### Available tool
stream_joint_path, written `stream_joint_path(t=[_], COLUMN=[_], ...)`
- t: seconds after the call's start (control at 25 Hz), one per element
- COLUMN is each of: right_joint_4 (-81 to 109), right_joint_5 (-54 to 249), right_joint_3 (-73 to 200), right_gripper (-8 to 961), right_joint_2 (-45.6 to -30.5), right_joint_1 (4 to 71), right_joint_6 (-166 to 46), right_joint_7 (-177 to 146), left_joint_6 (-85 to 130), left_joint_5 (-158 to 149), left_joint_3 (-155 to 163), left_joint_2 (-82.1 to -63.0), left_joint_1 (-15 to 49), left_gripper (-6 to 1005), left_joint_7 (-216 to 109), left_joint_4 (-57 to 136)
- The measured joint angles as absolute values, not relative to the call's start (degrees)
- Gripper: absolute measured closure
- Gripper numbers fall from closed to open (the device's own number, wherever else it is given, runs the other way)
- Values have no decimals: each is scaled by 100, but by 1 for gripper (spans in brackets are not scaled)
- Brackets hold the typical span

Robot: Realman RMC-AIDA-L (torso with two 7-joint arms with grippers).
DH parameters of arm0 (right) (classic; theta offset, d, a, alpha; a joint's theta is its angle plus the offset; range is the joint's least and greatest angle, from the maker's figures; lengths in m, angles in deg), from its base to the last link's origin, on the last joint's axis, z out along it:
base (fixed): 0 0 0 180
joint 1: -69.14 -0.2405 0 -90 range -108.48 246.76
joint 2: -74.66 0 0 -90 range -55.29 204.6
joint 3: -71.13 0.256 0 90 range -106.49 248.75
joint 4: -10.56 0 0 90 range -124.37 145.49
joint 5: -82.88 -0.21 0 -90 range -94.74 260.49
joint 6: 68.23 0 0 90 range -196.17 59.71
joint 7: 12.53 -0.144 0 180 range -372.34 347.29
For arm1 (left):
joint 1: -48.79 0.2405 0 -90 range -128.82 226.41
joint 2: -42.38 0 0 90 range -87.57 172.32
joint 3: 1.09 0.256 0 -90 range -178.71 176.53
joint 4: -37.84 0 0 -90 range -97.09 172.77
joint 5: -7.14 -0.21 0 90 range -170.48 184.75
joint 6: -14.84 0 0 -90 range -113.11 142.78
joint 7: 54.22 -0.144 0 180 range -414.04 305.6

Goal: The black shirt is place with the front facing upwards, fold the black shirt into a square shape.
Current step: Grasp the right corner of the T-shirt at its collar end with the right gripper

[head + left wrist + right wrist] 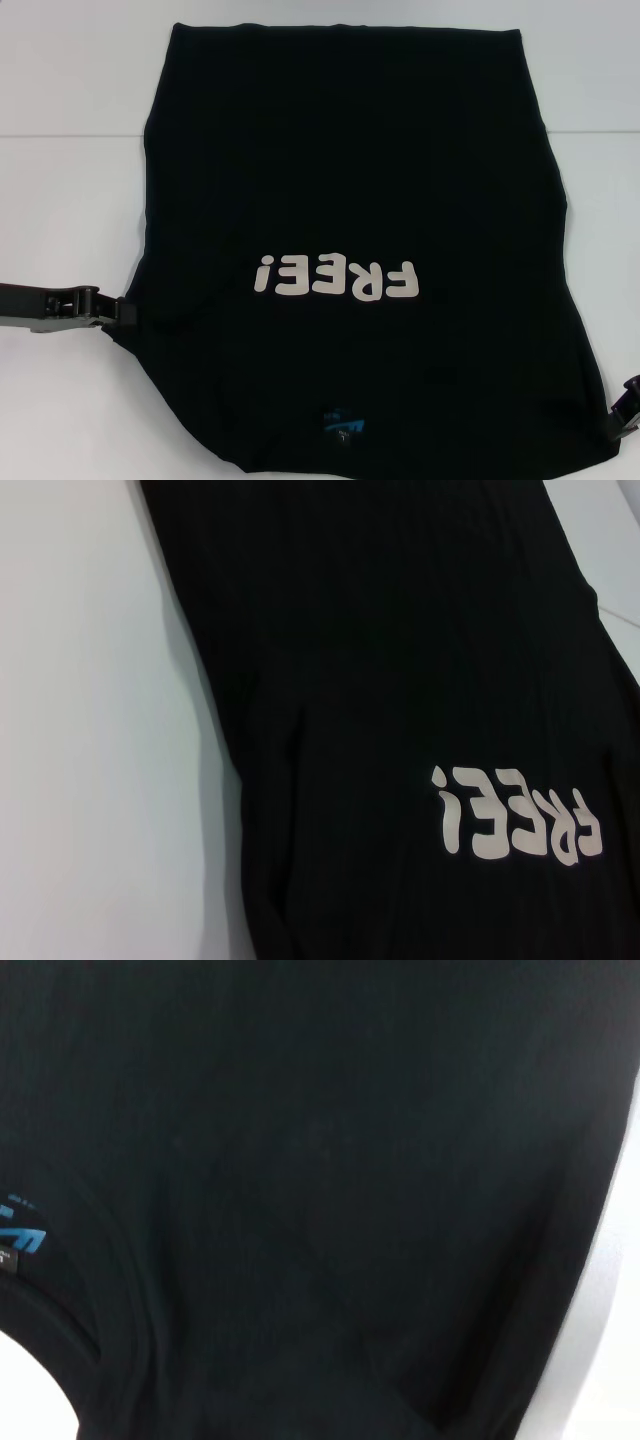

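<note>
The black shirt lies flat, front up, on the white table, its neck toward me. The off-white "FREE!" lettering reads upside down, and the small blue neck label is near the front edge. No sleeves stick out at the sides. My left gripper is at the shirt's left edge, level with the lettering. My right gripper is at the shirt's near right corner. The left wrist view shows the shirt and its lettering. The right wrist view shows the shirt and the label.
The white table shows on both sides of the shirt and beyond its far hem. A faint seam line crosses the table at the far left.
</note>
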State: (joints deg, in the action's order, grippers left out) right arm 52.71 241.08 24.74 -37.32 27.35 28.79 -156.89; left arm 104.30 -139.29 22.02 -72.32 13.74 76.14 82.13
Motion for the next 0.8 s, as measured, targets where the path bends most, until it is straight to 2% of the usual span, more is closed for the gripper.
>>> stream_joint_path(t=[0.24, 0.36, 0.56, 0.8], right_joint_4=[5214, 5214, 5214, 5211], right_joint_5=[24165, 24171, 24002, 23530], right_joint_3=[2472, 2476, 2591, 3107], right_gripper=[787, 933, 935, 937], right_joint_2=[-3728, -3728, -3709, -3591], right_joint_1=[2688, 2683, 2703, 2851], right_joint_6=[2869, 2867, 2904, 3150], right_joint_7=[-15691, -15691, -15612, -15242], left_joint_6=[10430, 10431, 10444, 10483], left_joint_5=[-13929, -13929, -13860, -13750], left_joint_3=[2193, 2203, 2216, 2190], left_joint_2=[-7232, -7231, -7219, -7214], left_joint_1=[1370, 1364, 1363, 1393], left_gripper=[966, 966, 966, 966], left_joint_7=[7612, 7612, 7612, 7584], left_joint_4=[8214, 8214, 8213, 8214])
